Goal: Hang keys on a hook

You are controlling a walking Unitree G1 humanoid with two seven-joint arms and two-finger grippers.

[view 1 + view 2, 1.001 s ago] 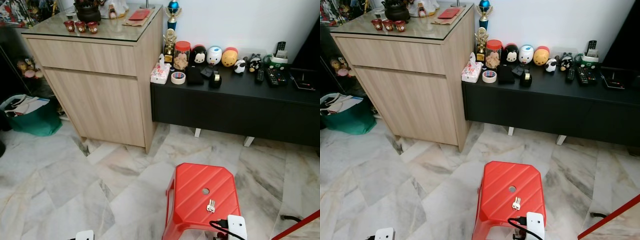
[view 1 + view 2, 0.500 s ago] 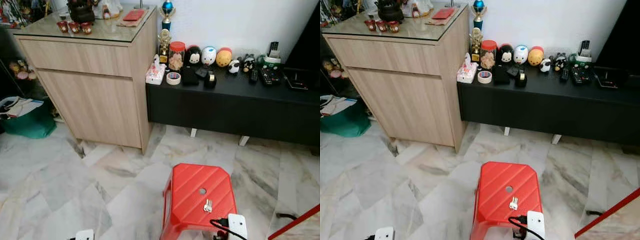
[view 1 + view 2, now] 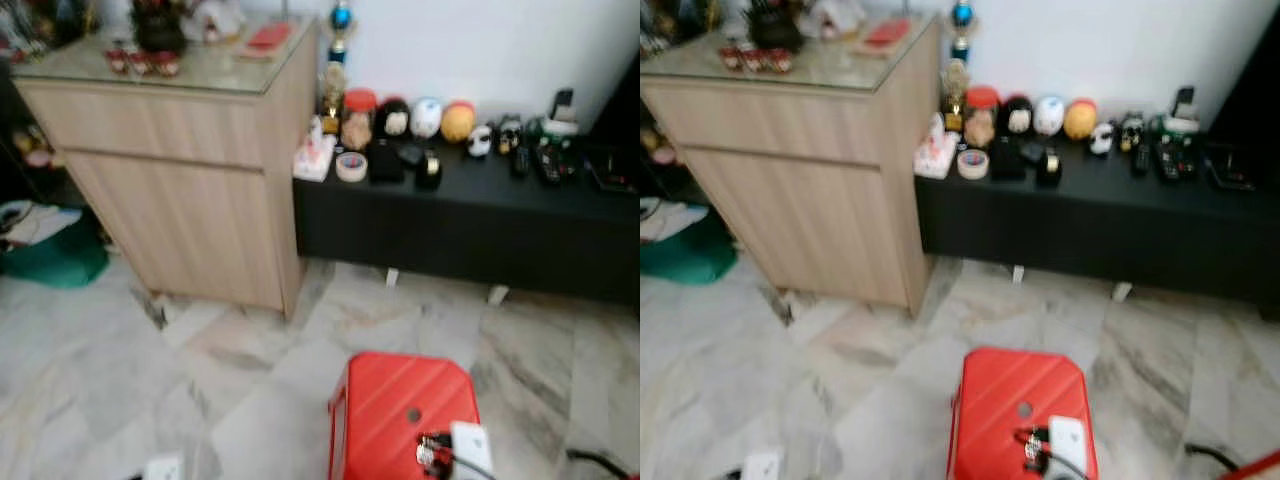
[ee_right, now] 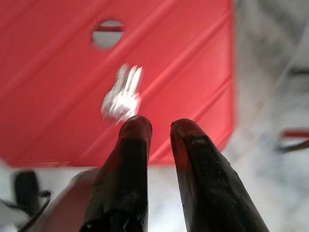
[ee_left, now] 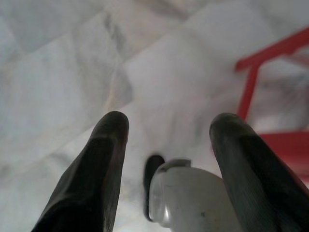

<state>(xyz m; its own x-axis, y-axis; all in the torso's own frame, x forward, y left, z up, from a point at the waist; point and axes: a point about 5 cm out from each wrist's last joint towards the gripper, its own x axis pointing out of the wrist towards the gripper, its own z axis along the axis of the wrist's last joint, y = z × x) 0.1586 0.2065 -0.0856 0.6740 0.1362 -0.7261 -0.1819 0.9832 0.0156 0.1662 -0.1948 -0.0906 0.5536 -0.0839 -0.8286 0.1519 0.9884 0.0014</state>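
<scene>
A small bunch of silver keys (image 4: 123,96) lies on the seat of a red plastic stool (image 3: 385,410), just below the seat's round hole (image 3: 413,414). My right gripper (image 4: 161,126) hovers low over the seat, its tips just short of the keys. Its two black fingers (image 4: 135,140) stand close together with a narrow gap and nothing between them. The right wrist (image 3: 470,445) shows as a white block over the stool's near right part. Beside the stool's red legs, my left gripper (image 5: 169,130) hangs open over the marble floor.
A tall wooden cabinet (image 3: 190,160) with a glass top stands at the back left. Next to it runs a low black bench (image 3: 470,215) along the white wall, with toys, tape and remotes on it. A green bag (image 3: 55,255) sits left, a black cable (image 3: 600,462) at the right.
The whole picture has shifted and blurred, so the camera moved. The right wrist has come forward over the stool's seat, to where the keys lie.
</scene>
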